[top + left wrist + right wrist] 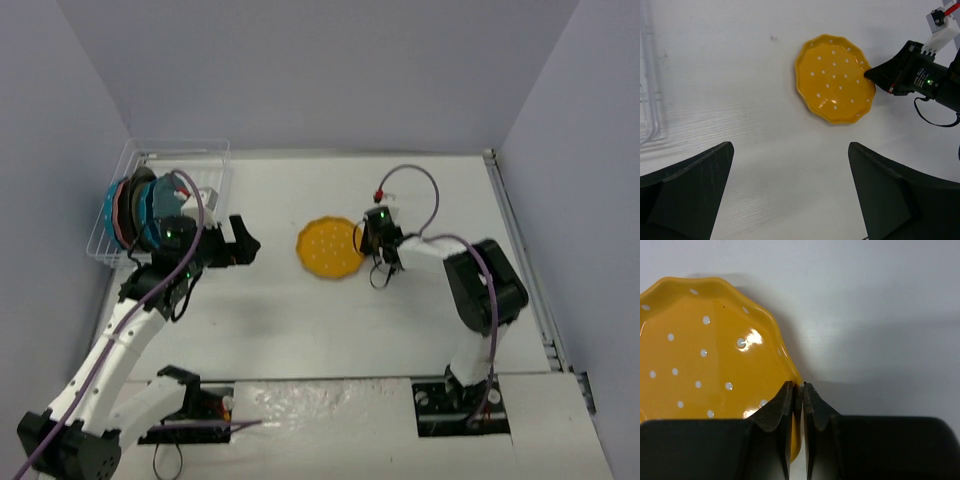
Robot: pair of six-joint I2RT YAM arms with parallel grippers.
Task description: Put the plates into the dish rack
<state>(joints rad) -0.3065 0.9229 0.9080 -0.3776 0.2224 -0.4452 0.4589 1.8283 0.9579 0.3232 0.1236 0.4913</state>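
The right gripper (797, 387) has its fingers pressed together on the scalloped rim of the yellow plate (705, 365); a thin yellow edge sits in the slit between the two tips, so clamped, not just touching; the rest of the plate spreads to the left of these fingers and ahead of them; it lies flat on the white table (300, 330); white dots on its face, with a glare spot close to the tips.

The left gripper (790, 146) has its fingers wide apart, nothing between them; the yellow plate lies ahead of them, a bit toward the right-hand finger, well apart from both tips; only table between the fingers.

The dish rack (205, 160) is outside the left-hand finger of the left gripper; its clear edge shows at the far left of the left wrist view, apart from that finger. The other plates (130, 212) stand on edge in the rack, packed close; blue, pink and teal rims show; exact count cannot be told.
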